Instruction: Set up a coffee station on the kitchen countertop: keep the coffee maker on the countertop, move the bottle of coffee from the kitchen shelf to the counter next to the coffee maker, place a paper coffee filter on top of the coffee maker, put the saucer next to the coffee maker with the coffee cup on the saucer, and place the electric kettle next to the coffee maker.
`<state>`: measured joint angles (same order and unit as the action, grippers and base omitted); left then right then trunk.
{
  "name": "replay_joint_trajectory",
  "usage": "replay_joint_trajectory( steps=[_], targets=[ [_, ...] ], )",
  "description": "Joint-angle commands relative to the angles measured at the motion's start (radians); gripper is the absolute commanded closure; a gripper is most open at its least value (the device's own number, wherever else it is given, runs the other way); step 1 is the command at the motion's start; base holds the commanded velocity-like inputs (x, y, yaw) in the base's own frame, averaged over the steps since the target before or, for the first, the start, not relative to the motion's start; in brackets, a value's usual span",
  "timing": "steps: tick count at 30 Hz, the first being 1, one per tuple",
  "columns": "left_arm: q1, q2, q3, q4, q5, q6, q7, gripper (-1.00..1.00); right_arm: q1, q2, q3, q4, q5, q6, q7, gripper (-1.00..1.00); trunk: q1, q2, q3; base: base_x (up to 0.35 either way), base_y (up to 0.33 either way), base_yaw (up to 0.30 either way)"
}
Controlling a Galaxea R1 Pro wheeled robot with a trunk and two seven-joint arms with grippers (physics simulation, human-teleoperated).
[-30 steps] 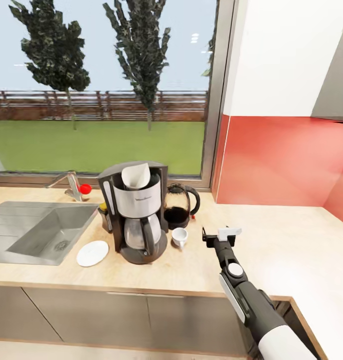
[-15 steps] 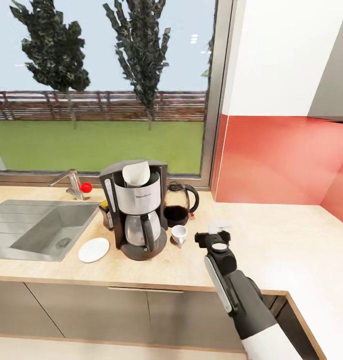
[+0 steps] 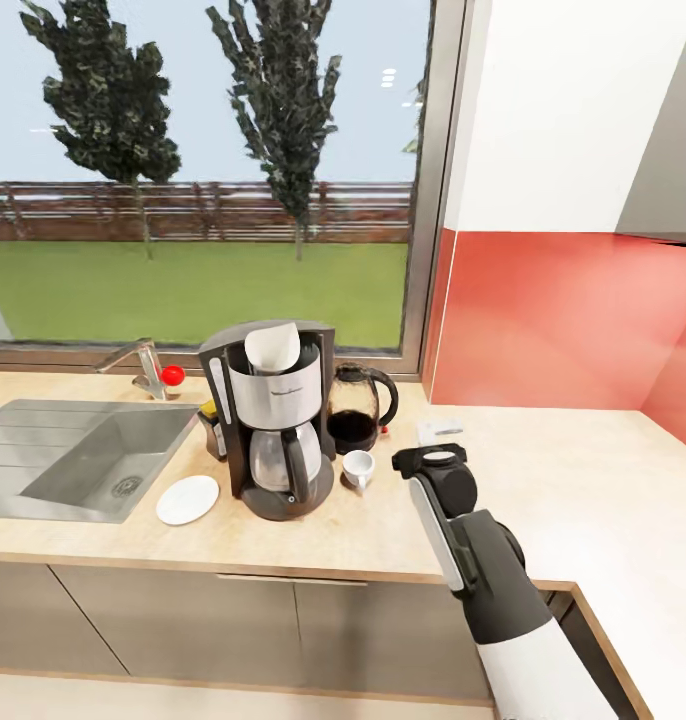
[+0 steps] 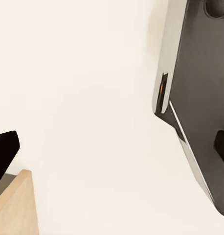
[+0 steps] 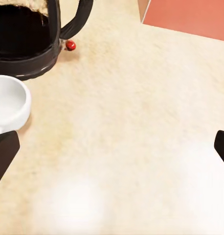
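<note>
The coffee maker (image 3: pixel 273 430) stands on the kitchen countertop (image 3: pixel 543 480) with the paper coffee filter (image 3: pixel 273 346) on its top. The bottle of coffee (image 3: pixel 209 422) is half hidden behind its left side. The electric kettle (image 3: pixel 358 410) stands at its right, and the coffee cup (image 3: pixel 359 468) sits on the bare counter in front of the kettle. The saucer (image 3: pixel 187 499) lies bare to the left of the machine. My right gripper (image 3: pixel 435 445) hovers over the counter right of the cup, open and holding nothing. In the right wrist view the cup (image 5: pixel 9 105) and kettle (image 5: pixel 29 39) lie beside my open right gripper (image 5: pixel 112 147). My left gripper (image 4: pixel 112 152) is open over a pale surface.
A steel sink (image 3: pixel 83 450) with a tap (image 3: pixel 143 370) is set into the counter at the left. A window runs behind the counter, and a red wall (image 3: pixel 563 320) closes the right back corner. The counter's front edge (image 3: pixel 283 575) is close.
My right arm has swung left and risen, bringing the open gripper nearer the cup with its wrist turned. The head view shifted slightly early on.
</note>
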<state>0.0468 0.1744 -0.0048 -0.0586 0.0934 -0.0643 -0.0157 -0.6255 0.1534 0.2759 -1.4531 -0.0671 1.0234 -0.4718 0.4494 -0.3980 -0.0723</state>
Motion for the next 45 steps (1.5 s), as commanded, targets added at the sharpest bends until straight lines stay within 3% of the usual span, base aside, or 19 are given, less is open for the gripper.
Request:
replay_joint_trajectory(
  steps=[1, 11, 36, 40, 45],
  targets=[
    [0.001, 0.000, -0.002, -0.002, 0.009, -0.001, -0.002, -1.00, -0.002, 0.000, 0.001, -0.002, -0.007, 0.006, -0.008, -1.00, 0.001, -0.002, -0.002, 0.000, 0.000, 0.000],
    [0.002, -0.002, -0.002, 0.005, 0.003, -0.002, -0.004, -1.00, -0.003, 0.003, -0.055, 0.008, -0.007, 0.013, -0.008, -1.00, 0.001, -0.002, -0.002, 0.091, 0.040, 0.000],
    [0.008, -0.001, -0.003, 0.015, 0.005, 0.001, 0.006, -1.00, -0.002, 0.002, -0.064, 0.130, -0.008, 0.015, -0.008, -1.00, 0.001, -0.002, -0.002, 0.187, 0.086, 0.000],
    [0.008, -0.002, -0.004, 0.014, 0.004, 0.001, 0.006, -1.00, -0.002, 0.002, -0.114, 0.175, -0.008, 0.014, -0.008, -1.00, 0.001, -0.002, -0.002, 0.067, 0.037, 0.000],
    [0.009, -0.003, -0.003, 0.015, 0.003, 0.001, 0.006, -1.00, -0.002, 0.002, -0.127, 0.196, -0.008, 0.014, -0.007, -1.00, 0.001, -0.002, -0.002, 0.009, 0.005, 0.000]
  ],
)
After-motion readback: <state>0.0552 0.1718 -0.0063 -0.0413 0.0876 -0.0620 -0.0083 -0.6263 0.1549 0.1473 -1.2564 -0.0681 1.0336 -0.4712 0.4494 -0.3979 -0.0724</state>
